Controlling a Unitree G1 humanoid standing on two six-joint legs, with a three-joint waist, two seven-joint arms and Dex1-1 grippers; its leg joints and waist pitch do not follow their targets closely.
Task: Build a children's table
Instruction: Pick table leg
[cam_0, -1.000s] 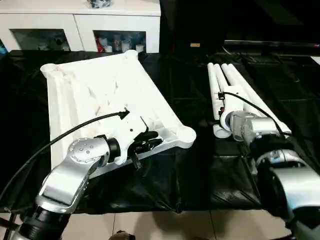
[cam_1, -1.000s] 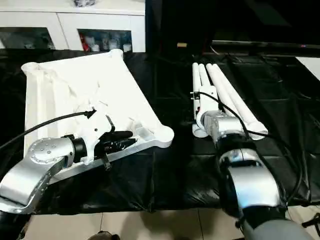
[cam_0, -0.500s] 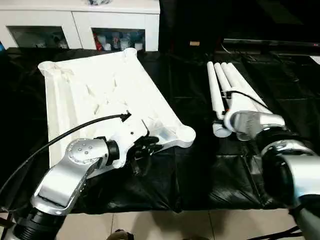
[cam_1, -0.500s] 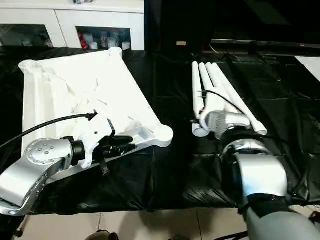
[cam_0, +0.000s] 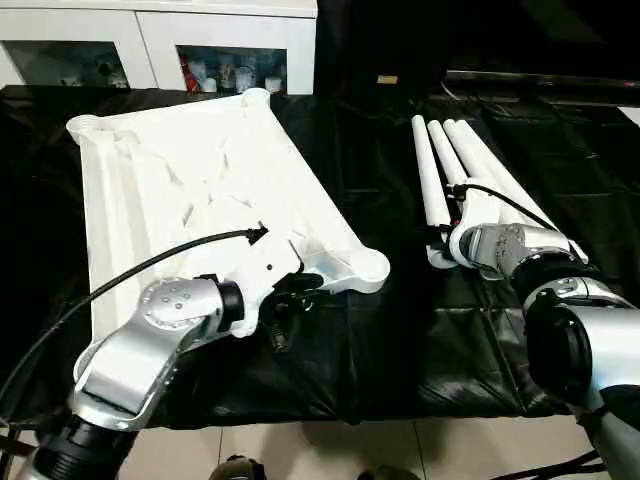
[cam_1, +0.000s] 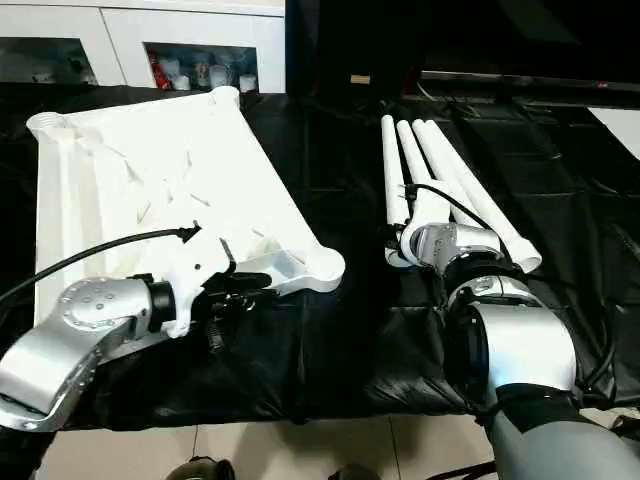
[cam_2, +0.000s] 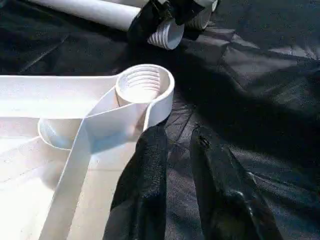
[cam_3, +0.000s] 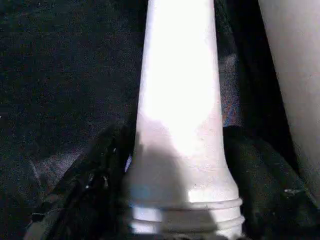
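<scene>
Right wrist view, right pincer (cam_3: 182, 200) gripping a leg (cam_3: 181, 100) (threaded end), tabletop (cam_0: 190, 190) apart.

White tabletop (cam_0: 190, 190) ribbed-side up on black cloth; tube legs (cam_0: 450, 170) alongside.

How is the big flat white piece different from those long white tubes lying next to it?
The tabletop is one wide, flat rectangle lying ribbed side up, with round threaded sockets at its corners; the tube legs are slim cylinders lying side by side. The tabletop lies on the robot's left, the tube legs on its right. Both are white plastic, resting on the black cloth.
</scene>
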